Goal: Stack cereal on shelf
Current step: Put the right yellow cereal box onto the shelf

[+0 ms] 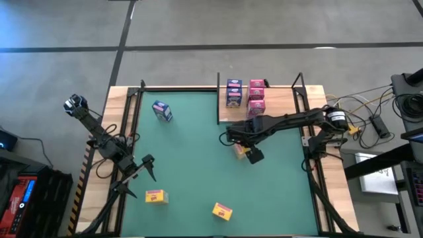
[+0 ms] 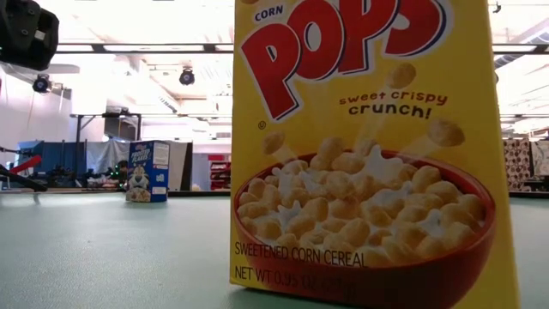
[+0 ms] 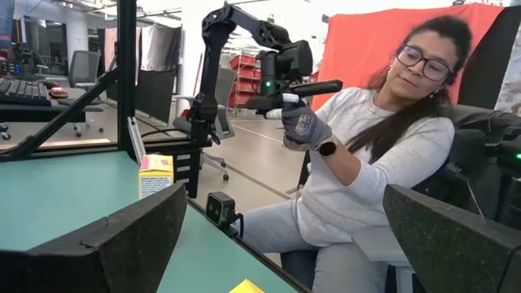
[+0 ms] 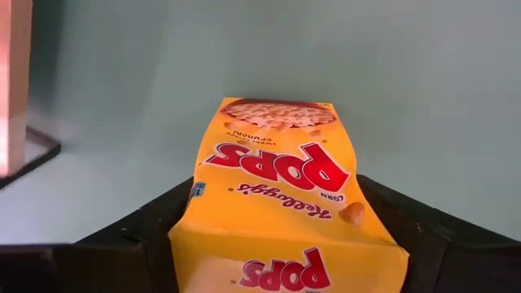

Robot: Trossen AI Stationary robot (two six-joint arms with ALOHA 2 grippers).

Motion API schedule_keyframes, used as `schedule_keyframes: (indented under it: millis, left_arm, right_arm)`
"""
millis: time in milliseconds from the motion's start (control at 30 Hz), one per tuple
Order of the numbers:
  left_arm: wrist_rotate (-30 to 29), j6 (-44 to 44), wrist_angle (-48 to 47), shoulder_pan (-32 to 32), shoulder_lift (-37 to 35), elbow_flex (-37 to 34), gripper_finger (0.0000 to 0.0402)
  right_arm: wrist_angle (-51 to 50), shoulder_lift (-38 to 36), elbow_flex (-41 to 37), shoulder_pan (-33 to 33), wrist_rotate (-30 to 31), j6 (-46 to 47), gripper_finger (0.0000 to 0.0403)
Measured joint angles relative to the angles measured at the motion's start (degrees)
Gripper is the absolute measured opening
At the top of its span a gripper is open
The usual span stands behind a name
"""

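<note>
My right gripper (image 1: 243, 151): it is over the green mat (image 1: 192, 165), just in front of the shelf (image 1: 281, 99), and the yellow Corn Pops box (image 4: 281, 203) lies between my two fingers (image 4: 134, 236). In my right wrist view the box fills the gap and both fingers stand at its sides, so I call it clamped on this box.
My left gripper (image 1: 149, 166): it waits near the left edge of the mat, with its fingers (image 3: 122, 236) wide apart and nothing between them.
Shelf: a light-wood board with black posts at the far right part of the table.
Cereal on the shelf: two blue boxes (image 1: 234, 93) stand side by side with a row of pink boxes (image 1: 256, 97); I cannot count them exactly.
Blue box on the mat (image 1: 162, 111): it stands alone in the far left part of the mat, well apart from the shelf. The low view shows it (image 2: 147, 171) upright.
Yellow box, near left (image 1: 156, 196): it is on the mat just beside my left gripper.
Yellow box, near middle (image 1: 222, 211): it stands at the near edge of the mat and fills most of the low view (image 2: 369, 154).
Beyond the table: in my left wrist view a person (image 3: 383, 146) sits there, and one gloved hand (image 3: 303, 127) holds a dark arm device (image 3: 277, 57).
</note>
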Motion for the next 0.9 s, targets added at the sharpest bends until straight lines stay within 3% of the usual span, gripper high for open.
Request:
schedule_keyframes:
  millis: [433, 900]
  left_arm:
    - [0.0, 0.0, 0.0, 0.0, 0.0, 0.0, 0.0398]
    - [0.0, 0.0, 0.0, 0.0, 0.0, 0.0, 0.0398]
  right_arm:
    - [-12.8, -7.3, 0.8, 0.0, -0.7, 0.1, 0.0287]
    - [-29.6, -18.8, 0.7, -2.2, 9.5, -9.3, 0.0292]
